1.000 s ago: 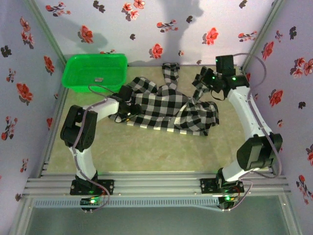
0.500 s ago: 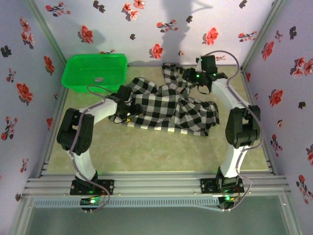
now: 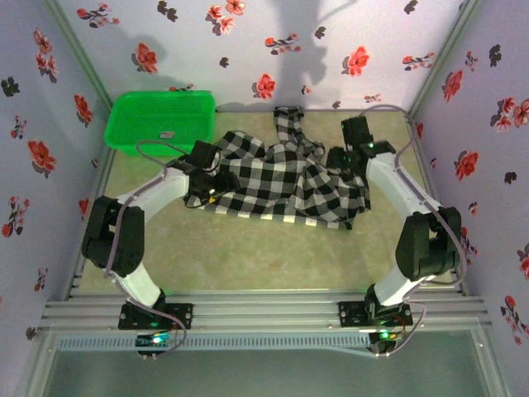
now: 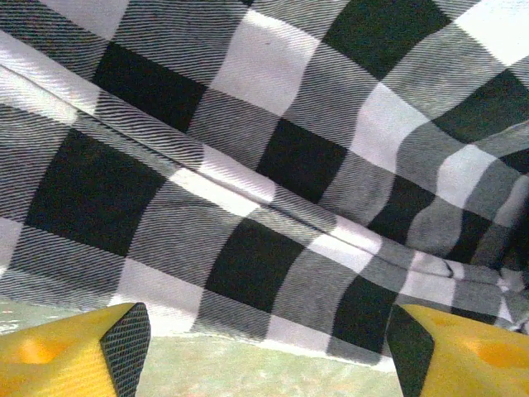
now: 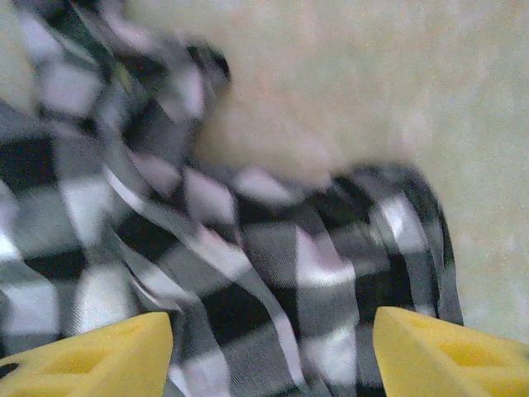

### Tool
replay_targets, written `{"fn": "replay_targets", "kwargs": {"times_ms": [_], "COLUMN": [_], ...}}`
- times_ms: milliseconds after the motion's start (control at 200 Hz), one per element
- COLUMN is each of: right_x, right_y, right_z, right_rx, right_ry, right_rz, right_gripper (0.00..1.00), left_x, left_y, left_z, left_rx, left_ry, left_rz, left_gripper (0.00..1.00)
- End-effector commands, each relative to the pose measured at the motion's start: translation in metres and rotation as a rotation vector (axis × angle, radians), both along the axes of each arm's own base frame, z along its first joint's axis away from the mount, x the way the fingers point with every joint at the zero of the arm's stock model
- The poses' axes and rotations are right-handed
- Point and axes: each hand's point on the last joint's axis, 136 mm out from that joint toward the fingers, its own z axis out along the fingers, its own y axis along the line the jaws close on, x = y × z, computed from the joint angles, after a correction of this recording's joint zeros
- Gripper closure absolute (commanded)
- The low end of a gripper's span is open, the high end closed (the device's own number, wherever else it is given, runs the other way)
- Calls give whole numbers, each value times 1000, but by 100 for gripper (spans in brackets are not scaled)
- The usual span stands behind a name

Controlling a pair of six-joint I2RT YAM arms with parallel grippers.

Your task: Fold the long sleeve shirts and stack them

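Checked long sleeve shirt [image 3: 281, 178] lies crumpled on the tabletop [image 3: 248, 256] right of the green basket [image 3: 149, 120], left end effector [image 4: 269, 347] and right end effector [image 5: 273, 347] both released over it; closing on bunched folds may pinch several layers, spoiling the fold

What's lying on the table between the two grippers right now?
The checked shirt lies rumpled across the stretch from the left gripper to the right gripper, as the top view shows.
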Motion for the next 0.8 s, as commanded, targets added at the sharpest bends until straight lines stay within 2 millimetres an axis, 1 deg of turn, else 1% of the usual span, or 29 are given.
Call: {"fn": "replay_targets", "kwargs": {"times_ms": [0,70,180,265,345,410,435,490,510,545,620,730,765,795], "right_x": [-24,-29,-33,-34,-30,-25,-23,-22,-21,-22,-30,-51,-60,-71], "right_y": [1,1,3,7,12,16,15,14,12,9,-4,-23,-28,-34], "right_z": [-37,-52,-74,-89,-95,-99,-101,-108,-110,-114,-117,-114,-115,-116], "right_rx": [-2,5,31,59,97,119,122,124,127,128,98,97,91,78], "right_ry": [81,103,130,149,135,124,126,140,145,158,176,176,182,195], "right_rz": [36,27,6,-7,-20,-30,-39,-58,-73,-96,-171,-277,-304,-333], "right_gripper": [38,42,46,48,49,53,56,66,71,77,89,99,100,100], "left_x": [2,9,16,17,17,15,13,8,6,2,-9,-30,-37,-44], "left_y": [13,15,28,37,39,41,42,44,44,47,53,72,78,83], "left_z": [-20,-24,-39,-49,-56,-62,-65,-73,-75,-80,-88,-100,-104,-107], "left_rx": [76,75,88,103,110,115,117,124,126,131,142,164,169,171], "left_ry": [30,24,46,63,78,87,94,110,116,128,152,198,215,230], "left_rz": [-20,-13,34,59,68,70,70,70,70,70,77,117,133,146], "left_gripper": [22,22,22,23,23,23,23,23,23,23,23,24,23,24]}}
